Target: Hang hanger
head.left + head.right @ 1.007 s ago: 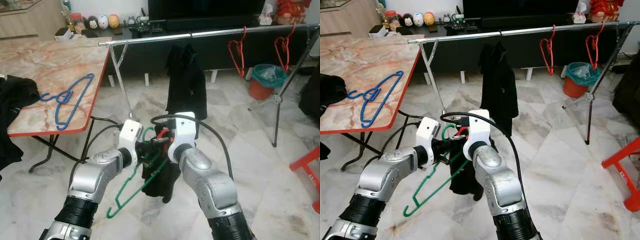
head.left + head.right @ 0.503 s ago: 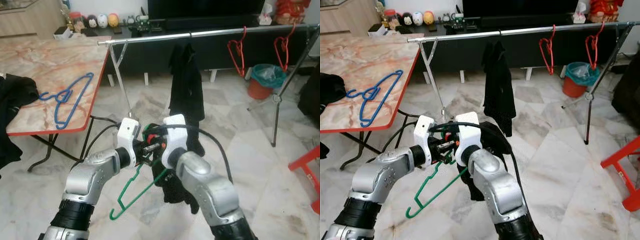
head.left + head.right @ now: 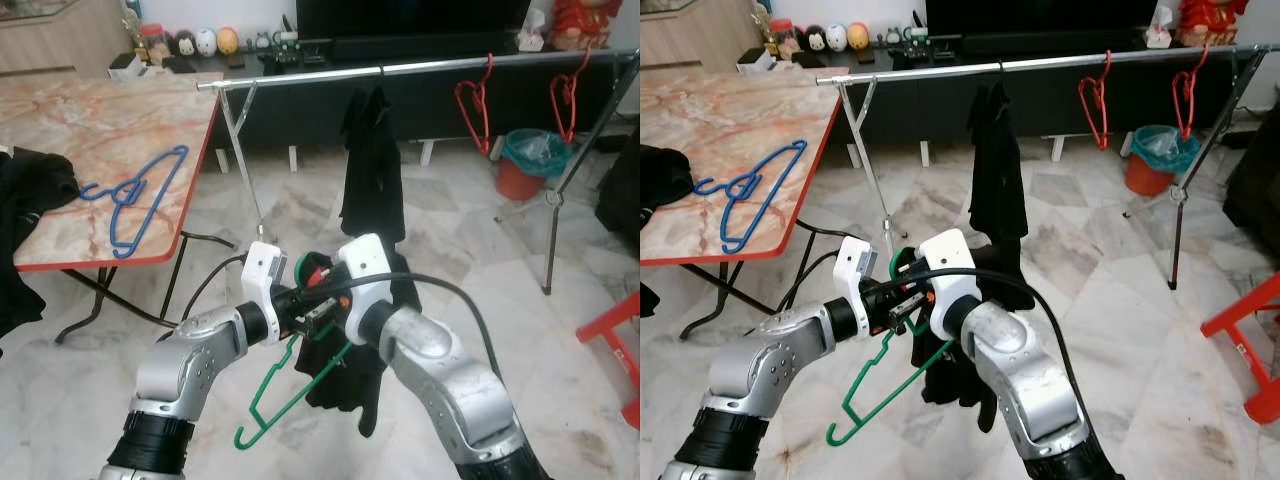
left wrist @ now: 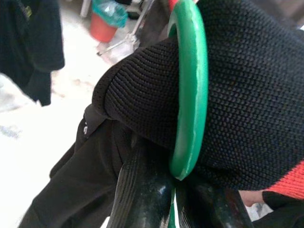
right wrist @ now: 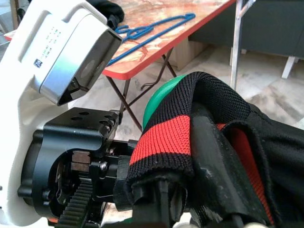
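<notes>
In the left eye view, the two arms met low in front of the robot, well short of the clothes rail (image 3: 420, 68). The left gripper (image 3: 297, 318) and the right gripper (image 3: 322, 312) pointed at each other with the green hanger (image 3: 290, 385) between them, its body slanting down toward the floor below the rail. A black knit garment (image 3: 355, 375) draped from the hanger's neck and hung beneath the right wrist. On the rail itself a black garment (image 3: 372, 165) hung near the middle, and two red hangers (image 3: 472, 100) hung farther along toward the rail's right end. A blue hanger (image 3: 135, 195) lay on the marble table (image 3: 90, 120), which stood at the rail's left end.

The right eye view showed the same arrangement, with an orange bin (image 3: 1152, 155) on the floor behind the rail.

In the left wrist view, the left gripper's fingers (image 4: 137, 199) were closed tight on the green hanger's hook, the knit fabric bunched over it.

In the right wrist view, the right gripper's fingers (image 5: 209, 156) were wrapped in the knit garment's red-and-black cuff, pinched shut on the fabric, directly facing the left gripper's housing.
</notes>
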You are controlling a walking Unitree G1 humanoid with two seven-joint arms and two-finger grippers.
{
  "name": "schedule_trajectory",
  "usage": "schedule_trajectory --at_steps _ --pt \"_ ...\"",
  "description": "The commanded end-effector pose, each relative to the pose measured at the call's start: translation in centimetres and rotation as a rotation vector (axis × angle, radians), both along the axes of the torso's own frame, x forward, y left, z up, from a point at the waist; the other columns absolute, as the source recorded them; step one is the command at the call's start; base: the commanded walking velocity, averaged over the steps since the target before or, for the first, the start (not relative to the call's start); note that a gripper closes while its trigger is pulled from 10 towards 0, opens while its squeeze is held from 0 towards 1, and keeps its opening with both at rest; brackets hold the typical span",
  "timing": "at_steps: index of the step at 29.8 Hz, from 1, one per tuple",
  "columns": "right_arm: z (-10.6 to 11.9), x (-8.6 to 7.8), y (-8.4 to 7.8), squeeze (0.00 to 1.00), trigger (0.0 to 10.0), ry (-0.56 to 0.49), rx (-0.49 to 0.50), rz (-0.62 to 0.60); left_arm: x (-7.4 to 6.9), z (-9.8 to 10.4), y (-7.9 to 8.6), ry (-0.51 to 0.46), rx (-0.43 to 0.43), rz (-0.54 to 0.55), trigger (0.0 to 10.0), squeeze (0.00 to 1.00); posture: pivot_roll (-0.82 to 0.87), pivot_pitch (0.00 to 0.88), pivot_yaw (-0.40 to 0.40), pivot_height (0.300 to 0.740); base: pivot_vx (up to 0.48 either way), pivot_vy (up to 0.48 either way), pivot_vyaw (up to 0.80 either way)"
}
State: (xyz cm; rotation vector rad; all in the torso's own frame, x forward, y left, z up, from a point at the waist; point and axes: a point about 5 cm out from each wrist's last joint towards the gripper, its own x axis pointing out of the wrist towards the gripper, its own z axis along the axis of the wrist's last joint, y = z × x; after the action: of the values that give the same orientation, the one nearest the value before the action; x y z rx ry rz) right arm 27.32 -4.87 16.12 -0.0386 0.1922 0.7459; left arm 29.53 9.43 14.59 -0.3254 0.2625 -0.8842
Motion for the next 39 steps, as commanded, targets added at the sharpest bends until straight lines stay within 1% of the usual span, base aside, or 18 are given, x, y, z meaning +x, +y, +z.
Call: schedule_trajectory --at_steps 1,3,9,10,12,13,18,21,23,27,30,31,39 --pt "0.1 -1.5 1.9 0.00 10.0 0.020 0.038 0.163 -0.2 2.5 -1.3 -0.129 -0.074 -0.068 10.0 0.00 0.00 0.042 0.022 0.740 0.000 0.000 0.00" --pt "0.0 -1.4 1.3 0.00 10.0 0.019 0.029 0.149 -0.2 2.7 -1.3 -0.142 -0.087 -0.061 10.0 0.00 0.00 0.040 0.022 0.740 0.000 0.000 0.00" --pt "0.0 -1.2 0.6 0.00 10.0 0.021 0.035 0.112 0.2 2.9 -1.1 -0.170 -0.098 -0.016 10.0 0.00 0.00 0.035 0.026 0.740 0.000 0.000 0.00" --pt "0.0 -1.1 0.4 0.33 10.0 0.021 0.037 0.103 0.3 3.1 -1.1 -0.182 -0.109 -0.011 10.0 0.00 0.00 0.035 0.027 0.740 0.000 0.000 0.00" --pt "0.0 -1.1 0.4 0.33 10.0 0.021 0.038 0.102 0.3 3.1 -1.1 -0.186 -0.110 -0.011 10.0 0.00 0.00 0.035 0.027 0.740 0.000 0.000 0.00" --pt "0.0 -1.1 0.4 1.00 10.0 0.021 0.040 0.099 0.4 3.2 -1.0 -0.195 -0.112 -0.007 10.0 0.00 0.00 0.031 0.029 0.740 0.000 0.000 0.00" --pt "0.2 -0.9 0.3 1.00 10.0 0.019 0.052 0.088 0.5 3.3 -1.1 -0.208 -0.122 -0.002 10.0 0.00 0.00 0.021 0.030 0.740 0.000 0.000 0.00" --pt "0.3 -0.4 -0.2 1.00 10.0 0.021 0.064 0.035 0.5 3.3 -1.2 -0.208 -0.128 -0.005 10.0 0.00 0.00 0.017 0.029 0.740 0.000 0.000 0.00" --pt "0.3 -0.3 -0.3 1.00 10.0 0.020 0.064 0.028 0.5 3.3 -1.2 -0.208 -0.127 -0.004 10.0 0.00 0.00 0.017 0.029 0.740 0.000 0.000 0.00" --pt "0.4 0.6 -1.0 1.00 10.0 0.027 0.086 -0.047 0.4 3.2 -1.2 -0.210 -0.134 0.003 10.0 0.00 0.00 0.013 0.027 0.740 0.000 0.000 0.00" --pt "0.5 0.7 -1.1 1.00 10.0 0.026 0.088 -0.058 0.4 3.2 -1.2 -0.211 -0.135 0.003 10.0 0.00 0.00 0.015 0.026 0.740 0.000 0.000 0.00" --pt "0.6 1.0 -1.2 1.00 10.0 0.028 0.099 -0.081 0.4 3.2 -1.2 -0.211 -0.137 0.003 10.0 0.00 0.00 0.019 0.026 0.740 0.000 0.000 0.00" --pt "0.8 1.5 -1.7 1.00 10.0 0.033 0.125 -0.142 0.5 3.3 -1.2 -0.213 -0.141 0.014 10.0 0.00 0.00 0.027 0.025 0.740 0.000 0.000 0.00"
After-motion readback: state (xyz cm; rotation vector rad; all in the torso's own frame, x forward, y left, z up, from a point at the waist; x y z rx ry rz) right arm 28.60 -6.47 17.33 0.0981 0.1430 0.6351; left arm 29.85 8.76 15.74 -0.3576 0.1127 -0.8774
